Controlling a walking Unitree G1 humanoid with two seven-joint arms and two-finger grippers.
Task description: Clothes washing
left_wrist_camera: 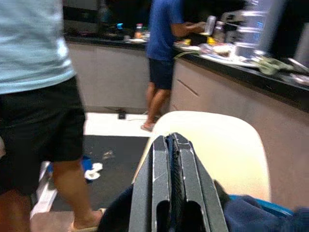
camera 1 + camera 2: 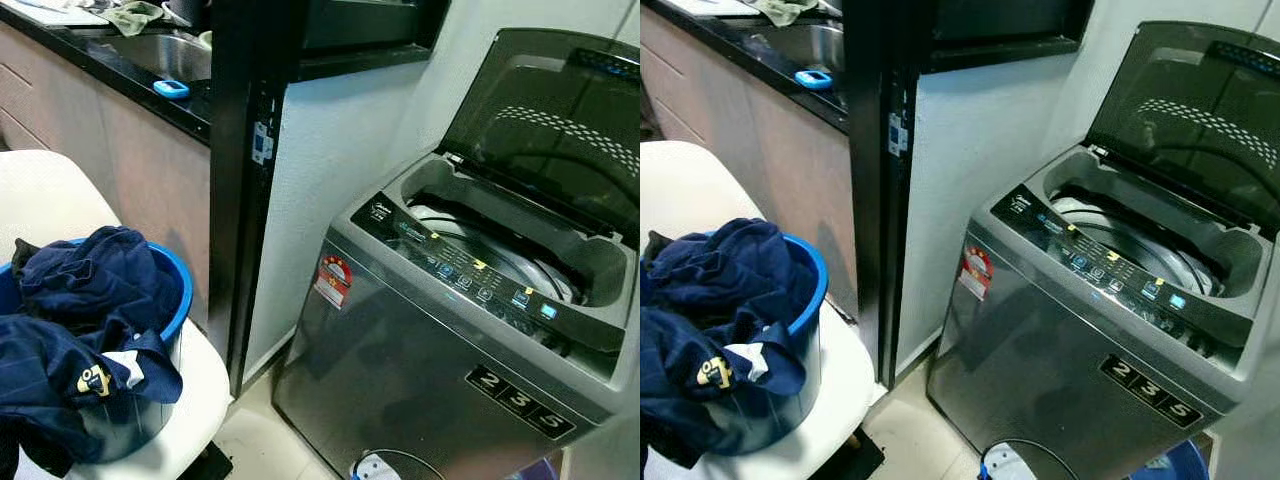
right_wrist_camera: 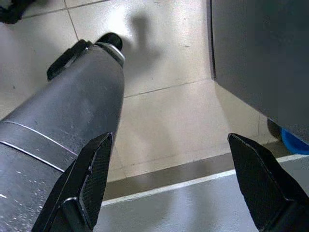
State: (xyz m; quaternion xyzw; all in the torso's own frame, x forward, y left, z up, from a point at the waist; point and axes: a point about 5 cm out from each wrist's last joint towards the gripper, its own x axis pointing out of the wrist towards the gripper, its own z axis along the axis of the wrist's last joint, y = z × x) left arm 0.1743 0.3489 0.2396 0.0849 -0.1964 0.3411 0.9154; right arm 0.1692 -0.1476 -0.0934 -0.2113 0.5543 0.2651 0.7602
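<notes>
From my head I see the navy clothes (image 2: 85, 330) heaped in the blue bucket (image 2: 172, 300) on the white chair (image 2: 45, 195), beside the open washing machine (image 2: 470, 330). My left wrist adds two people (image 1: 36, 92) by the counter (image 1: 251, 75); my left pincer (image 1: 174, 145) is pressed closed, empty, above the clothes. My right pincer (image 3: 174, 159) hangs spread wide, empty, over the tiled floor (image 3: 169, 116).

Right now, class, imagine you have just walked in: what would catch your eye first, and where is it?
Most striking is the grey top-loading washing machine on the right, its dark lid raised and the drum open. On the left, a round blue plastic basket heaped with dark navy clothes sits on a white chair, beside a black countertop.
</notes>
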